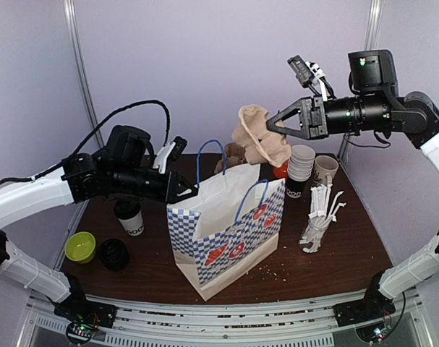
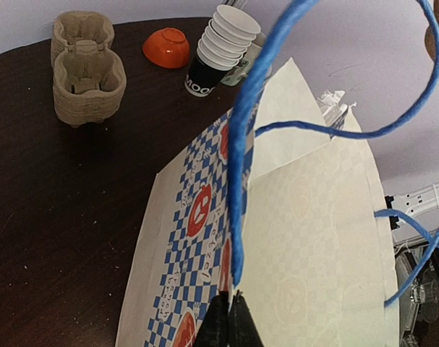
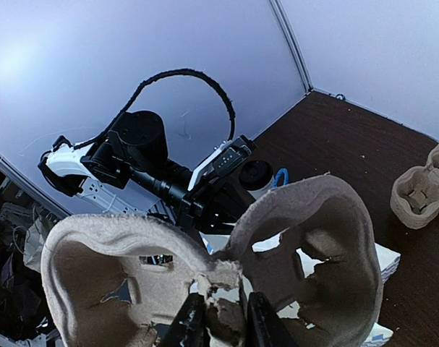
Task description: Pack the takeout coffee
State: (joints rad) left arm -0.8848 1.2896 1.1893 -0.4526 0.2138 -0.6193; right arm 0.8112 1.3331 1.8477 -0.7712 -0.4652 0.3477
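The brown pulp carrier tray [image 1: 257,137] hangs in the air above the back of the paper bag [image 1: 230,231], tilted on its side. My right gripper [image 1: 272,127] is shut on the torn middle web of the carrier tray [image 3: 320,238], between its two holes. The takeout coffee cup [image 1: 130,215], with a dark round top, stands on the table left of the bag, under my left arm; it also shows as the cup [image 3: 257,176] beyond the tray. My left gripper [image 2: 231,307] is shut on the bag's rim [image 2: 291,238], at the foot of a blue handle [image 2: 241,166].
A second pulp tray [image 2: 85,69] sits on the table behind the bag, near an orange bowl [image 2: 166,47] and a stack of cups [image 1: 300,165]. A glass of wrapped straws [image 1: 317,228] stands right of the bag. A green bowl [image 1: 80,246] and a black lid [image 1: 114,253] lie front left.
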